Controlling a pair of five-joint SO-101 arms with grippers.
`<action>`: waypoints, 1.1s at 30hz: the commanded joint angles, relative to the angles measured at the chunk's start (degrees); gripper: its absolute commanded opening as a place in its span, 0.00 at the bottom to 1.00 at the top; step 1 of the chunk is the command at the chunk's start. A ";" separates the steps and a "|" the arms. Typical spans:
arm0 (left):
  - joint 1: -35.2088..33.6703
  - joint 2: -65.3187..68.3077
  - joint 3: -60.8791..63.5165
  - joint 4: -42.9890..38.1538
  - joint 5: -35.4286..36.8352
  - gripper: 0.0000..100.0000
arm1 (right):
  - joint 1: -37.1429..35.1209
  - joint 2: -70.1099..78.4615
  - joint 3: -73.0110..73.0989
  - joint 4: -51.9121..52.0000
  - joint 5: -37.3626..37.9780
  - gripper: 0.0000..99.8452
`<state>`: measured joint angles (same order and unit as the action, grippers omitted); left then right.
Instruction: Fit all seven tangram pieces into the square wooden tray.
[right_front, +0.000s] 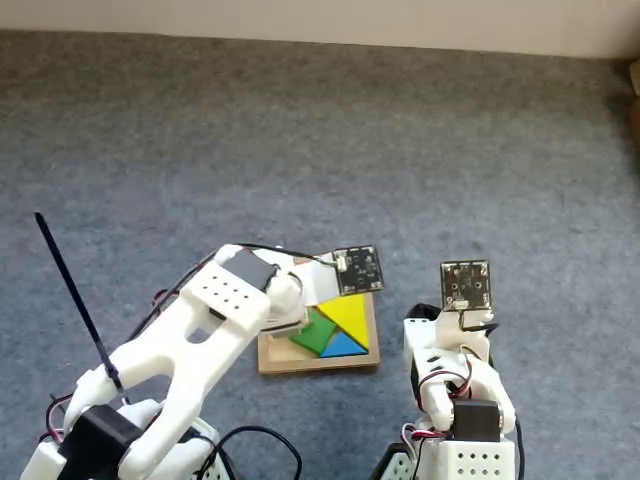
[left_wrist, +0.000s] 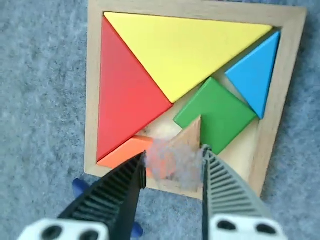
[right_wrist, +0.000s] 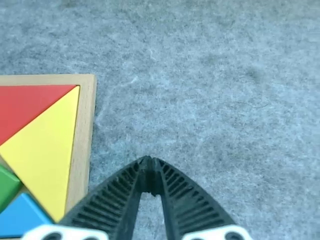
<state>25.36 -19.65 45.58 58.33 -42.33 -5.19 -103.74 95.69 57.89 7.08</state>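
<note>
The square wooden tray (left_wrist: 93, 90) holds a large red triangle (left_wrist: 127, 95), a large yellow triangle (left_wrist: 185, 50), a small blue triangle (left_wrist: 255, 72) and a green square (left_wrist: 220, 112). An orange piece (left_wrist: 125, 152) lies in the tray corner near one finger. My left gripper (left_wrist: 171, 160) hovers over the tray's left side, its jaws set around a blurred tan-orange small triangle (left_wrist: 187, 142) whose tip points at the green square. A dark blue piece (left_wrist: 79, 187) peeks out on the carpet beside the tray. My right gripper (right_wrist: 149, 164) is shut and empty over carpet beside the tray (right_wrist: 85, 135).
Grey carpet (right_front: 320, 150) covers the whole area, wide open beyond the tray (right_front: 300, 365). The left arm (right_front: 225, 300) reaches over the tray; the right arm (right_front: 465, 330) stands to its right. A thin black strip (right_front: 70, 290) sticks up at the left.
</note>
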 joint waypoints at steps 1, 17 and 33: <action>-3.03 -2.42 -3.30 -0.79 0.88 0.19 | 0.66 0.04 8.31 0.40 -0.18 0.01; -4.97 -2.07 -2.95 8.88 11.43 0.19 | 0.66 0.04 8.31 0.40 -0.18 0.01; -9.98 -2.24 5.05 -7.74 12.40 0.19 | 0.66 0.13 8.31 0.40 -0.18 0.01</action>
<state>17.89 -19.74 52.70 51.65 -30.20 -5.19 -103.74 95.69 57.89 7.08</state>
